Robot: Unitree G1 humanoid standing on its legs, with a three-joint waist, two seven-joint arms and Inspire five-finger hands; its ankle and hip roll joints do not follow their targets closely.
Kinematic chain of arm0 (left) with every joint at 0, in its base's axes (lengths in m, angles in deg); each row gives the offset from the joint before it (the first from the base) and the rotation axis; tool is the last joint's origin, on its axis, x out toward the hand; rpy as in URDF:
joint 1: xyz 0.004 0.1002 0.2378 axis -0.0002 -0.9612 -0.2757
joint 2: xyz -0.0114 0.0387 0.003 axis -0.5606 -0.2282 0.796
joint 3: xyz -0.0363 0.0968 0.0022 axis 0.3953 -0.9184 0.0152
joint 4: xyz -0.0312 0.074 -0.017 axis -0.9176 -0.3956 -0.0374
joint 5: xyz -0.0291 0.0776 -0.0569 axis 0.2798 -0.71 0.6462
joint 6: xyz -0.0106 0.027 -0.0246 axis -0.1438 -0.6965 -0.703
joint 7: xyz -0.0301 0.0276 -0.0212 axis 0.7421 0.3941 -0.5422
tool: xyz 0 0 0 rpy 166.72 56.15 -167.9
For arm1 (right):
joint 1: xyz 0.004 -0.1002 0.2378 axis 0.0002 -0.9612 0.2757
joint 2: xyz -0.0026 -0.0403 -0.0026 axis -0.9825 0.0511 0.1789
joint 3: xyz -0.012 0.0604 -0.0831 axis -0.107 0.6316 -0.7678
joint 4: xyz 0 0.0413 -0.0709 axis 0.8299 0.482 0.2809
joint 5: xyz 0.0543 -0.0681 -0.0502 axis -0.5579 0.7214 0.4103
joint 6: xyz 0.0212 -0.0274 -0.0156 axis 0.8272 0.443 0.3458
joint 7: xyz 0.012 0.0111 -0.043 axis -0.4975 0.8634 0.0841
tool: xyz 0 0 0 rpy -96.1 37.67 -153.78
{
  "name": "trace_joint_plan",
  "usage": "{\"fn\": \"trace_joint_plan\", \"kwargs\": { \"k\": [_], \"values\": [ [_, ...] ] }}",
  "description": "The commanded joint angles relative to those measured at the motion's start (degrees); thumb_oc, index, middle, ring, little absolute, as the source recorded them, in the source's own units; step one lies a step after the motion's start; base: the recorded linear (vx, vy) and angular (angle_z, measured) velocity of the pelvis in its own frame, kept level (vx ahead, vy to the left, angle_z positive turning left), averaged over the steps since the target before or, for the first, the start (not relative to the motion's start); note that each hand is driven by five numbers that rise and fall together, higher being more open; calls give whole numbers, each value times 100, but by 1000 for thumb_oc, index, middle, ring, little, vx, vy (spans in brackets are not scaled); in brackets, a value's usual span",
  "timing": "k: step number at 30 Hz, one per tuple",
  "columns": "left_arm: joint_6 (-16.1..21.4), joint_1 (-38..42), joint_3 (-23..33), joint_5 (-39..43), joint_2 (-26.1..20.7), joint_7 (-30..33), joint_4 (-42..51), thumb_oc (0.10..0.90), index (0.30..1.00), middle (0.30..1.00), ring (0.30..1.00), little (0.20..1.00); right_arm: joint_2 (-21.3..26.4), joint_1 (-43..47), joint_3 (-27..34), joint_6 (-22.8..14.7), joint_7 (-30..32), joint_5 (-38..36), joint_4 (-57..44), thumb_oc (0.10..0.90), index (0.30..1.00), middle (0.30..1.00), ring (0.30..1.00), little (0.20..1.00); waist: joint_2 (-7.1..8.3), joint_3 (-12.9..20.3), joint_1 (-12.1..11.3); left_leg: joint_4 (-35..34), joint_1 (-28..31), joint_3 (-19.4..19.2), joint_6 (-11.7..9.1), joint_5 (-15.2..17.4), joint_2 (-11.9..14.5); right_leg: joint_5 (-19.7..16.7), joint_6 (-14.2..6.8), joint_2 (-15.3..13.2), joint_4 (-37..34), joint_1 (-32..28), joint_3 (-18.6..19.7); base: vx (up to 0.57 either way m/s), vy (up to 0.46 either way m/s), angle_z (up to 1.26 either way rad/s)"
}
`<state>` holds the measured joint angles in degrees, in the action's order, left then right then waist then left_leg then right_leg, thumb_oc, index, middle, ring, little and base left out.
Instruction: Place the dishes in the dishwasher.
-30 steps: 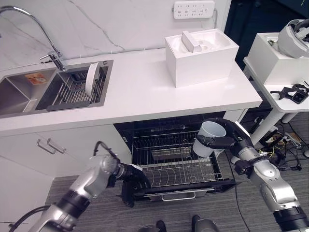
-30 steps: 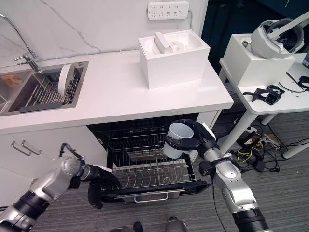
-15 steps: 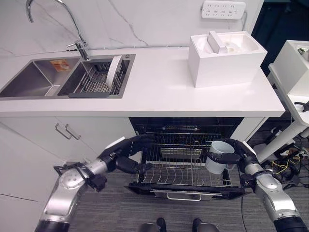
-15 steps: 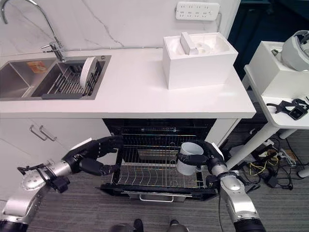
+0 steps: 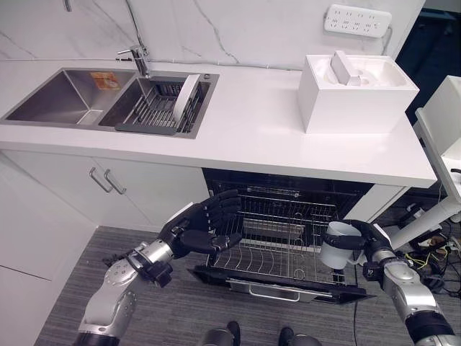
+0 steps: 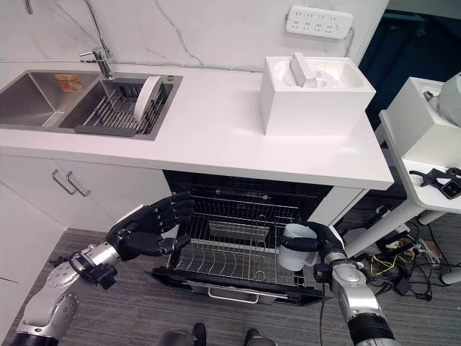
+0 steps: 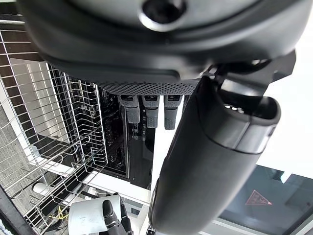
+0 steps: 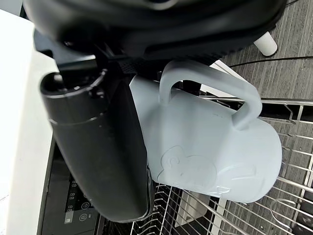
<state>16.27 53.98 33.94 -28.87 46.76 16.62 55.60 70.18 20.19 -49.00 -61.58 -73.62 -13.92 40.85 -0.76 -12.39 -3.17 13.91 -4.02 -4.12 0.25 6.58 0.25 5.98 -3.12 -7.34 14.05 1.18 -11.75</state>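
The dishwasher's wire rack (image 5: 277, 249) is pulled out below the counter. My right hand (image 5: 369, 240) is shut on a pale blue mug (image 5: 335, 245), held upright just above the rack's right end; up close the mug (image 8: 210, 147) lies against my thumb (image 8: 98, 142), its handle facing outward. My left hand (image 5: 204, 228) hovers at the rack's left edge, open with fingers spread and holding nothing; its fingers (image 7: 146, 110) point over the rack wires (image 7: 49, 122). A white plate (image 5: 186, 99) stands upright in the sink's drying rack (image 5: 158, 108).
A white box (image 5: 356, 90) sits on the counter's right part, above the dishwasher. The double sink (image 5: 65, 97) with a tap is at the left. A white side table (image 6: 425, 137) stands to the right, near my right arm.
The camera has shifted. My left hand rose from the rack's front left corner to its left edge. My right hand lowered the mug closer to the rack's right end.
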Motion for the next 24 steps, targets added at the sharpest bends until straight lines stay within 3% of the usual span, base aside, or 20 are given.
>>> {"fn": "trace_joint_plan", "kwargs": {
  "k": [1,11,17,18,24],
  "values": [
    [563,296,-60,521,-129,28,710,800,900,900,900,900,551,677,126,-495,183,-205,-80,400,300,300,300,300,-106,215,-35,328,76,-326,-412,523,867,760,-238,-246,313,52,-153,9,-36,6],
    [722,405,-247,809,-184,164,767,800,900,900,900,900,797,1147,-150,-495,200,-136,789,400,300,300,300,300,-146,129,-149,328,9,-243,-451,446,869,731,-196,-264,313,62,-235,2,-20,2],
    [958,395,-228,1122,-119,298,844,800,900,900,900,900,771,1196,-264,-471,251,-128,1083,400,300,300,300,300,-160,141,-186,328,-38,-210,-462,438,860,731,-187,-296,313,88,-294,7,-28,10],
    [1152,400,-248,987,-110,420,840,800,900,900,900,900,744,1276,-311,-531,255,-120,1234,400,300,300,300,300,-172,113,-206,328,-31,-197,-461,436,856,728,-174,-294,313,77,-301,-2,-47,7],
    [1206,482,-347,902,-87,534,820,800,900,900,900,900,649,1537,-469,-656,252,-162,1754,400,300,300,300,300,-194,85,-277,328,-41,-160,-472,417,854,730,-163,-295,313,68,-332,26,-53,5]
  ]
}}
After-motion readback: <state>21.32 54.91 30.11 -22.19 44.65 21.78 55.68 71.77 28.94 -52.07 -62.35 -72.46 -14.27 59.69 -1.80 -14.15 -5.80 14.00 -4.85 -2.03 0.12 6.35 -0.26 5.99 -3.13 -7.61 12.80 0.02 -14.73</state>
